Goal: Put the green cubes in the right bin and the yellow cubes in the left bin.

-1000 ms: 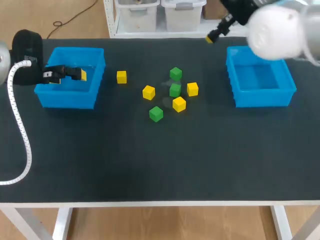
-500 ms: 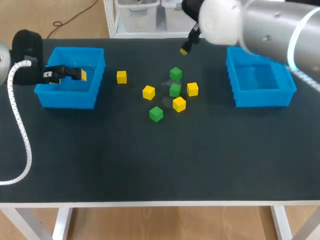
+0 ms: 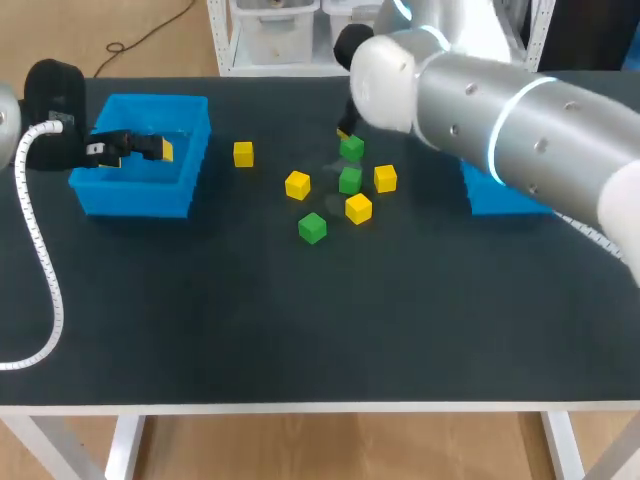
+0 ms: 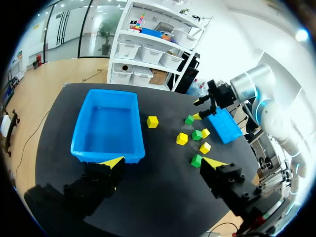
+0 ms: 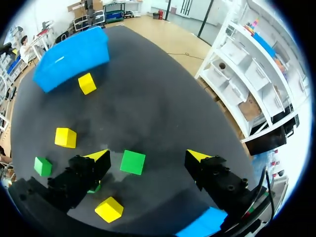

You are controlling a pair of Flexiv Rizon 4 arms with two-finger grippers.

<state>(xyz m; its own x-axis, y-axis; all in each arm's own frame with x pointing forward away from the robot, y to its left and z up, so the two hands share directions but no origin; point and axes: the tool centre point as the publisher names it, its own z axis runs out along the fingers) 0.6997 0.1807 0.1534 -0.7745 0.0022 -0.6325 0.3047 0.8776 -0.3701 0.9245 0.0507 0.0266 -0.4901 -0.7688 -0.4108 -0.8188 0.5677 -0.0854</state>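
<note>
My right gripper (image 5: 148, 158) stands wide open and holds nothing. In the right wrist view the green cube (image 5: 133, 162) lies on the table (image 5: 163, 89) between its two fingers (image 5: 98, 157) and below them. It is a little nearer to one finger than to the other, and I see no touch on either side. This is the relation that matters: the cube is already inside the opening. So I judge that the next move is mostly a descent straight down, with a small shift sideways to centre the cube, and then the closing.

In the head view my right arm (image 3: 500, 120) comes in from the right, reaches past the middle and hides the gripper itself. The same cube (image 3: 351, 148) shows just beside the arm's end.

The cube has equal sides, so it has no long axis. Its faces seem turned only slightly from the line between my fingers. I think the fingers can meet two opposite faces without much rotation of the wrist, but I cannot tell this exactly.

A second green cube (image 3: 349, 180) sits near it, and a yellow cube (image 3: 385, 178) is close to that one. A finger coming down off-centre could push them.

My left gripper (image 4: 163, 163) is also wide open and empty. It hangs over the left bin (image 3: 140, 100), well apart from that cube, so the right arm is clearly the nearer one. The right bin (image 3: 500, 195), where the green goes, is partly hidden behind my right arm.
</note>
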